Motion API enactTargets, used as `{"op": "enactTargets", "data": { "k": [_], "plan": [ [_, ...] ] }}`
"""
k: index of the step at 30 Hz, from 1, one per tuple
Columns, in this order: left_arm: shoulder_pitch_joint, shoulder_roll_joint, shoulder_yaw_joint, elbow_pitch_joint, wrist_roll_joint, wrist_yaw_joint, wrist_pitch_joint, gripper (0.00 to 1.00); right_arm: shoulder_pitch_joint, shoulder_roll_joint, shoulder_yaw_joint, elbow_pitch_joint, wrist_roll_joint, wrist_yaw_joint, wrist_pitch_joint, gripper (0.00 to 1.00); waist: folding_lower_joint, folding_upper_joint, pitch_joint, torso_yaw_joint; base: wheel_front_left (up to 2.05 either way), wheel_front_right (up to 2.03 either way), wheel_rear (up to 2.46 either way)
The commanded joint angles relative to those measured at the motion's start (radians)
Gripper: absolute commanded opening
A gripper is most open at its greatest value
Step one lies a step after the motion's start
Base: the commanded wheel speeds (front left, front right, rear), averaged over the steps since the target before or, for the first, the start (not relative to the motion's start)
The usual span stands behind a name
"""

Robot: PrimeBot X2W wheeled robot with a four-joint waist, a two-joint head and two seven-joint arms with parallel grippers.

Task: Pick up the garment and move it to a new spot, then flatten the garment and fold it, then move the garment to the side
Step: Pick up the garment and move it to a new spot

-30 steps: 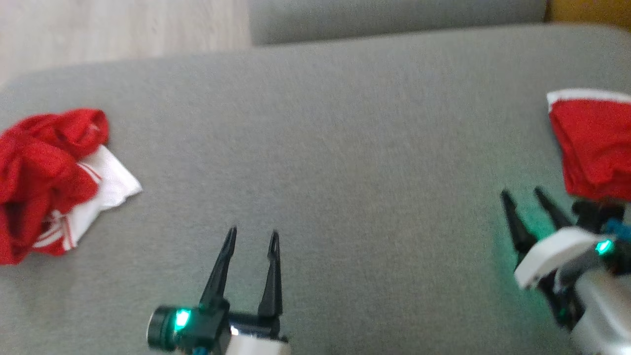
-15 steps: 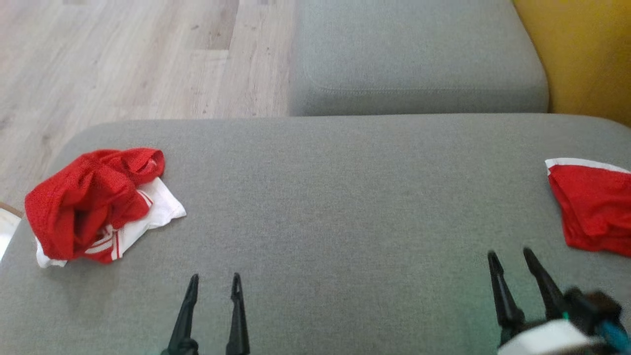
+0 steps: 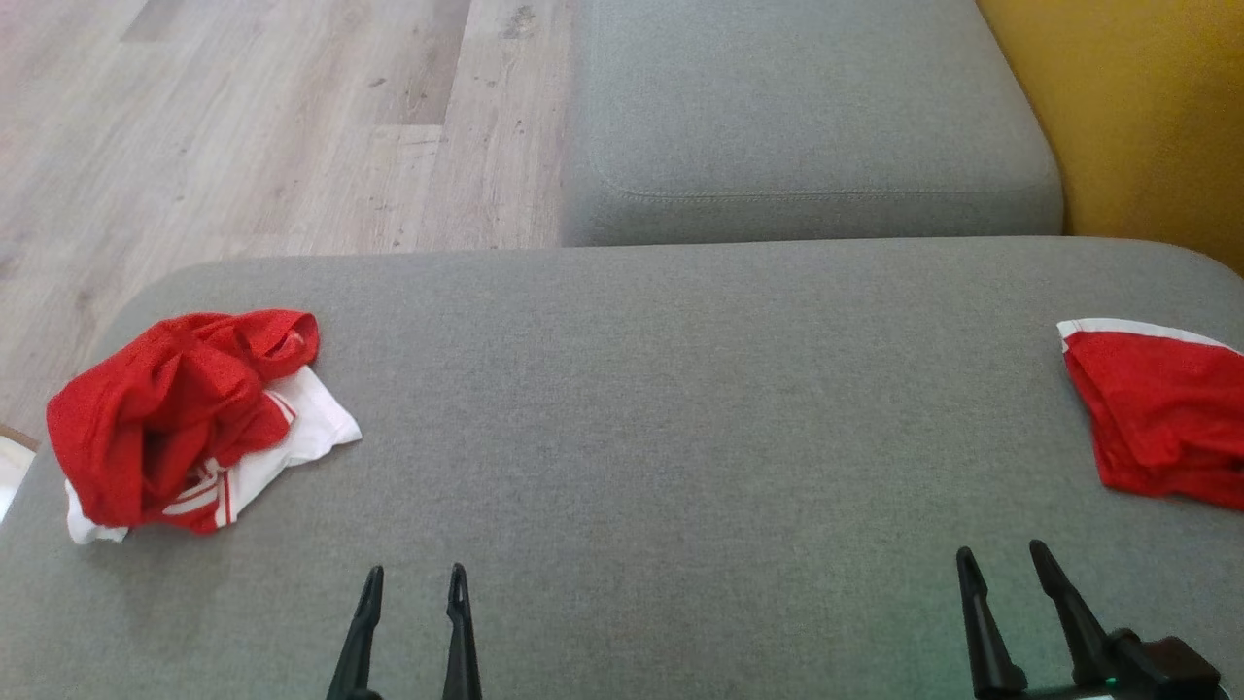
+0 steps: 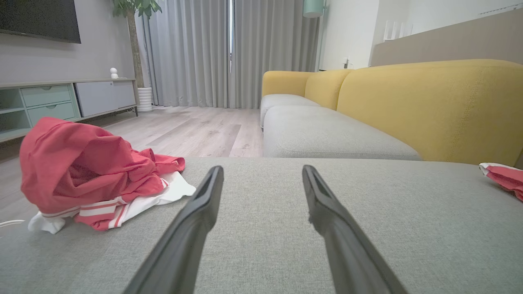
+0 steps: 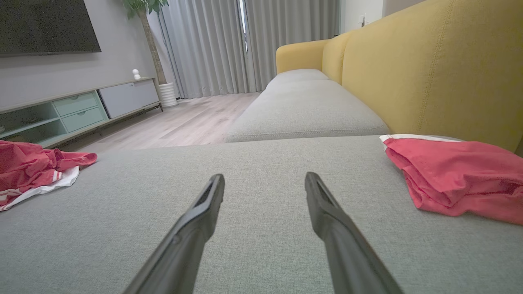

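Head view has the crumpled red-and-white garment [image 3: 185, 418] lying at the left end of the grey sofa cushion [image 3: 661, 408], and a folded red garment [image 3: 1157, 418] at the right end. Between them the left gripper [image 3: 415, 576] and the right gripper [image 3: 1001, 552] both have their fingers spread apart, grasping nothing.

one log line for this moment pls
left gripper: open, empty | right gripper: open, empty | crumpled garment: left on cushion, untouched | folded garment: right edge of cushion
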Motion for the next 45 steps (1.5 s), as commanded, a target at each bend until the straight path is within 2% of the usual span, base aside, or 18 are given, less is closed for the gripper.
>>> {"op": "enactTargets", "data": {
  "k": [1,15,21,28,33,39,45],
  "plan": [
    [-0.033,-0.004,0.031,-0.031,-0.003,-0.005,-0.005,1.0,-0.026,-0.014,0.018,-0.037,-0.013,0.007,-0.013,1.0,0.0,-0.0001,0.001,-0.002,0.0,0.0,0.0],
    [-0.035,-0.004,0.031,-0.022,-0.001,-0.011,-0.005,1.0,-0.018,-0.004,0.022,-0.034,-0.025,0.007,-0.013,1.0,0.0,-0.0001,-0.002,0.004,0.0,0.0,0.0],
    [-0.046,-0.004,0.033,-0.025,0.013,-0.017,-0.005,1.0,-0.004,0.007,0.03,-0.037,-0.017,0.007,-0.014,1.0,0.0,-0.0001,-0.004,0.08,0.0,0.0,0.0],
    [-0.045,-0.004,0.065,-0.043,0.021,-0.039,-0.005,1.0,-0.022,0.021,0.052,-0.044,-0.02,0.007,-0.014,1.0,0.0,-0.0001,0.012,0.209,0.0,0.0,0.0],
    [-0.034,-0.004,0.092,-0.055,0.022,-0.016,-0.005,1.0,-0.042,0.024,0.076,-0.044,-0.027,0.007,-0.014,1.0,0.0,-0.0001,0.03,0.281,0.0,0.0,0.0],
    [-0.001,-0.004,0.116,-0.077,0.005,0.028,-0.005,1.0,-0.051,0.021,0.087,-0.041,-0.028,0.007,-0.014,1.0,0.0,-0.0001,0.038,0.33,0.0,0.0,0.0],
    [0.002,-0.004,0.142,-0.092,0.032,0.024,-0.005,1.0,-0.059,0.017,0.087,-0.041,-0.028,0.007,-0.014,1.0,0.0,-0.0001,0.055,0.337,0.0,0.0,0.0]
  ]
}}
